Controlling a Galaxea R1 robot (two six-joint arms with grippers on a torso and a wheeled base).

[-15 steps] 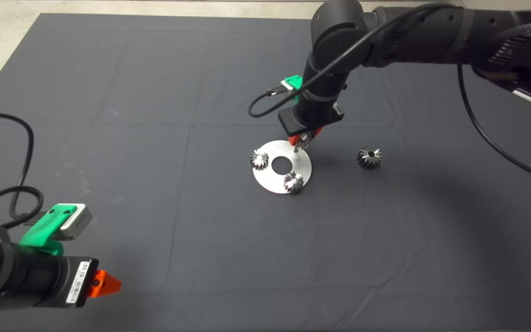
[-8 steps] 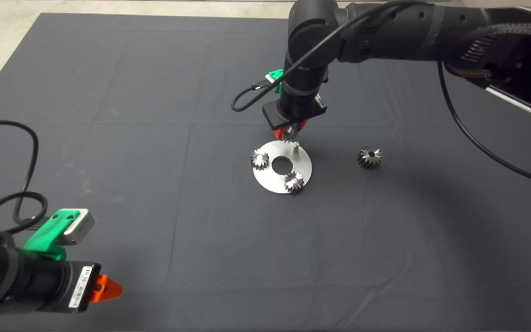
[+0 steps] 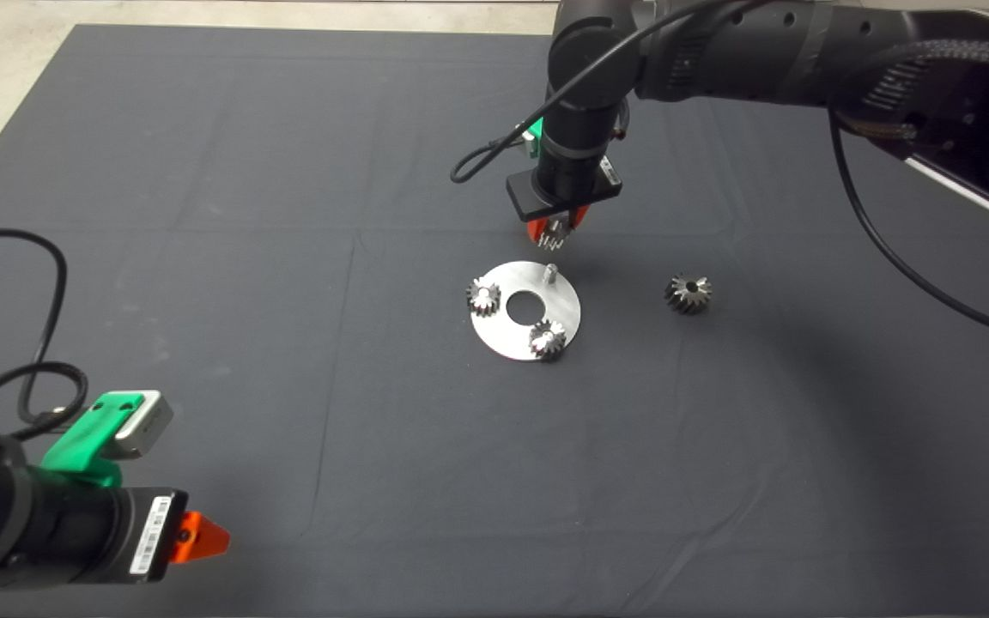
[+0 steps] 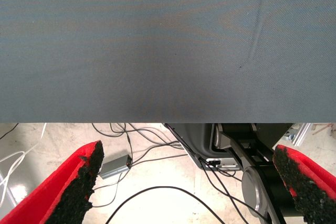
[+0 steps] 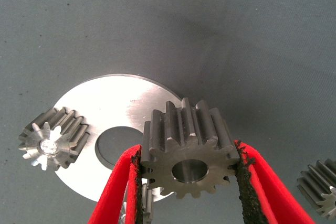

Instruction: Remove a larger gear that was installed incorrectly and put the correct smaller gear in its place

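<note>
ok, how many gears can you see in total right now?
4: one small gear held in the right hand above the plate, two on the plate, the larger gear on the mat.

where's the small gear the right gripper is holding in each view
Head view: the smaller gear hangs in the right gripper, above the mat just beyond the round steel plate, near its bare pin.
Right wrist view: the gear fills the foreground, clamped between the red fingers, centre hole facing the camera.
Left wrist view: not in it; only mat, floor and cables.
Shared landmark: the steel plate with its centre hole.
</note>
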